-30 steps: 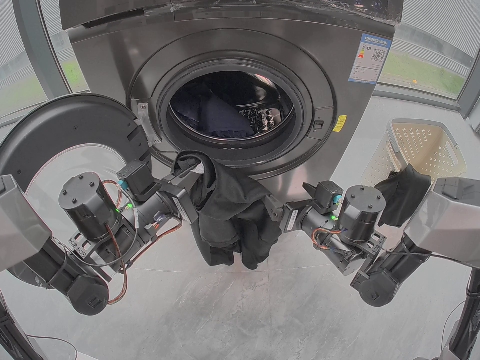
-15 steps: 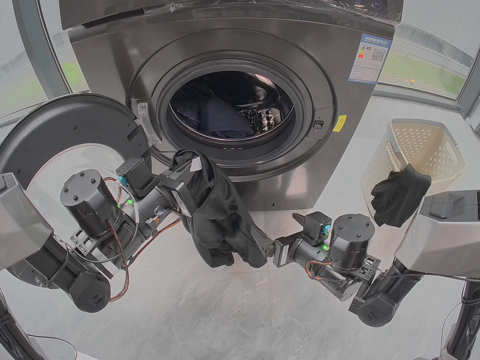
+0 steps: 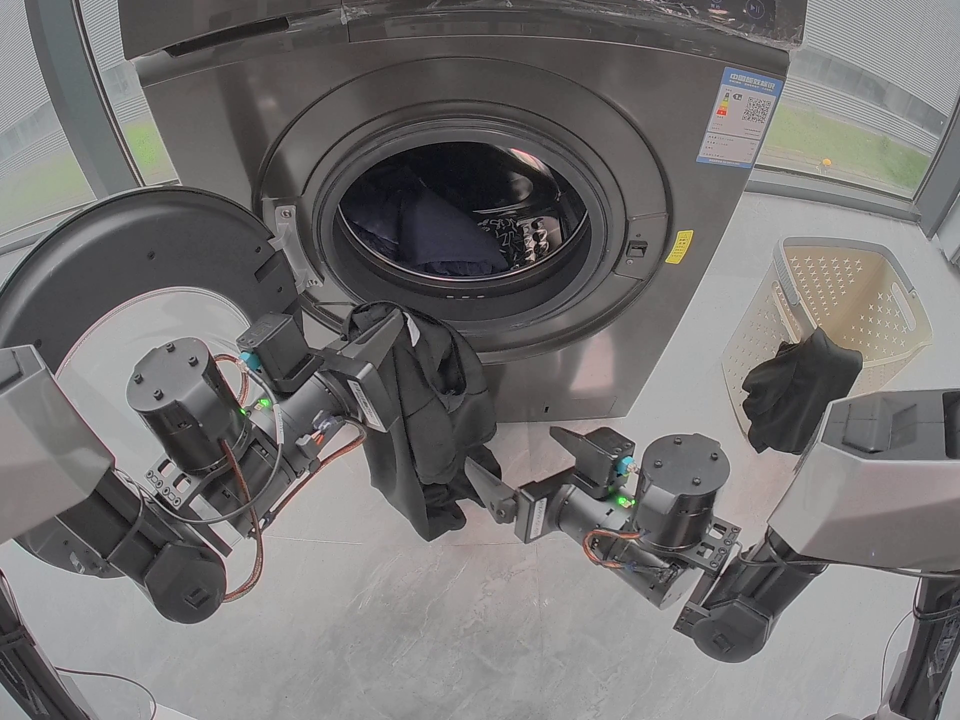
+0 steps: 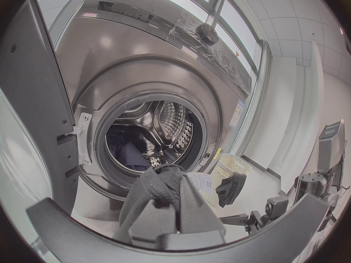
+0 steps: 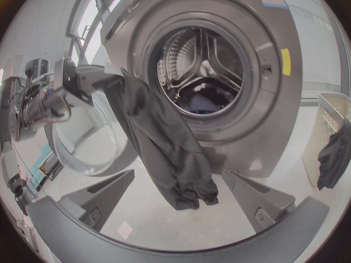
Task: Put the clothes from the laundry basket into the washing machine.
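Grey floor (image 3: 450, 632); black garment (image 3: 430, 422) drapes left gripper (image 3: 388, 330), fingertips partly hidden.

Grey stone-look floor tiles (image 3: 450, 632) meet tall windows (image 3: 870, 82) (green lawn outside) in daylight.

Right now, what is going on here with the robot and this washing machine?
The left pincer is shut on a black garment, which hangs in front of the washing machine, whose door stands open. The right pincer is open, lower down beside the garment's hanging end. Some clothes lie in the drum already, and another dark piece hangs over the laundry basket rim.
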